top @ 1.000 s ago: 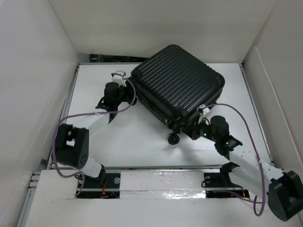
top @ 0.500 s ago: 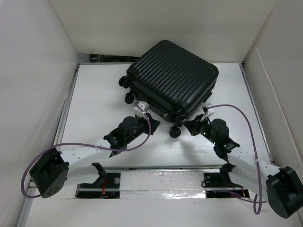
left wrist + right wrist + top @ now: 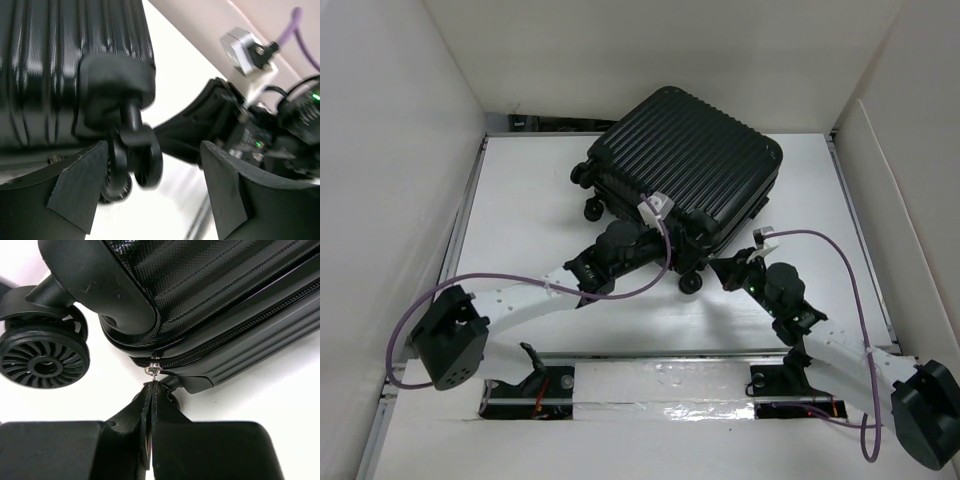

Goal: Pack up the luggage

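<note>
The luggage [image 3: 690,160] is a black ribbed hard-shell suitcase lying closed at the back middle of the table. My left gripper [image 3: 672,258] is at its near corner. In the left wrist view this gripper [image 3: 155,195] is open, with a caster wheel [image 3: 142,157] of the luggage [image 3: 60,65] between the jaws, close to the left finger [image 3: 75,192]. My right gripper [image 3: 728,268] is at the near right edge. In the right wrist view it [image 3: 151,387] is shut on the zipper pull, just below the silver slider [image 3: 153,369] on the luggage [image 3: 225,290].
White walls close in the table on the left, back and right. Another wheel [image 3: 44,362] sits left of the zipper slider. The right arm's wrist [image 3: 280,125] lies just beyond the left gripper. Purple cables [image 3: 610,290] loop off both arms.
The left arm has swung from the luggage's far left side round to its near corner and closed in on the wheel. The luggage has turned and shifted back-left. The right gripper stayed at the zipper.
</note>
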Motion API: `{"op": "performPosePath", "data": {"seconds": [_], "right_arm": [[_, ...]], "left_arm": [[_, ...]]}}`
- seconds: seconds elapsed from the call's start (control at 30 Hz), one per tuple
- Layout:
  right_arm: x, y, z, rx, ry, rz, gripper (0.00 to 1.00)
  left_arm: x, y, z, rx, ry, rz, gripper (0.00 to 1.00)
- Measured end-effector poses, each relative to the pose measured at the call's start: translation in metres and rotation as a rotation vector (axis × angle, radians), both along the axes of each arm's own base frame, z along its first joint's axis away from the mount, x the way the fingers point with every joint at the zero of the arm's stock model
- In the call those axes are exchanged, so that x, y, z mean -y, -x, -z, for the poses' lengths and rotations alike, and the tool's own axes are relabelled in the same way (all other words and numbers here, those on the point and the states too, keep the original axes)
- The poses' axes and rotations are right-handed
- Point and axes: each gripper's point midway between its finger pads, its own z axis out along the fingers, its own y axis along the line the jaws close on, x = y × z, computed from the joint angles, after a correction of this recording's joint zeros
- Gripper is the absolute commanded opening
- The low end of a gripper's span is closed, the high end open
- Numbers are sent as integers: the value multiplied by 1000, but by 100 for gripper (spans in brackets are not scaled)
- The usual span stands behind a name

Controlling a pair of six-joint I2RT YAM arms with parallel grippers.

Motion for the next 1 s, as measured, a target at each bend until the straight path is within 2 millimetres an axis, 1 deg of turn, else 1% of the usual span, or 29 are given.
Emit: {"op": "performPosePath", "data": {"seconds": [0.07, 0.1, 0.17, 0.27, 0.33, 0.43, 0.47, 0.53, 0.63, 0.73, 0.8, 1.0], "right_arm": [[1, 0, 0, 1, 1, 3, 0], [1, 1, -1, 1, 1, 3, 0], [1, 2, -1, 0, 2, 4, 0], [2, 3, -1, 0, 3, 4, 0], [0, 4, -1, -1, 4, -1, 0], [-3, 6, 0, -2, 7, -9, 0], [-3, 6, 1, -2, 10, -2, 0], [-5, 6, 1, -2, 14, 2, 0], [-12, 8, 3, -2, 15, 5, 0], [-21, 10, 5, 4, 17, 24, 0], [-21, 7, 11, 0, 26, 81, 0], [-27, -1, 11, 40, -16, 227, 0]], "left_arm": [[11, -7, -1, 7, -20, 9, 65], [12, -9, -1, 8, -26, 11, 62], [19, -15, 9, -7, -69, 13, 57], [25, -18, 25, -36, -127, 26, 54], [32, -21, 32, -53, -166, 34, 48], [43, -24, 35, -59, -209, 42, 30], [45, -23, 35, -57, -221, 42, 12], [48, -23, 35, -59, -233, 39, 1], [55, -23, 34, -80, -221, 41, 0], [68, -22, 34, -132, -191, 55, 0], [74, -22, 32, -174, -165, 52, 0], [81, -30, 29, -275, -81, 11, 0]]}}
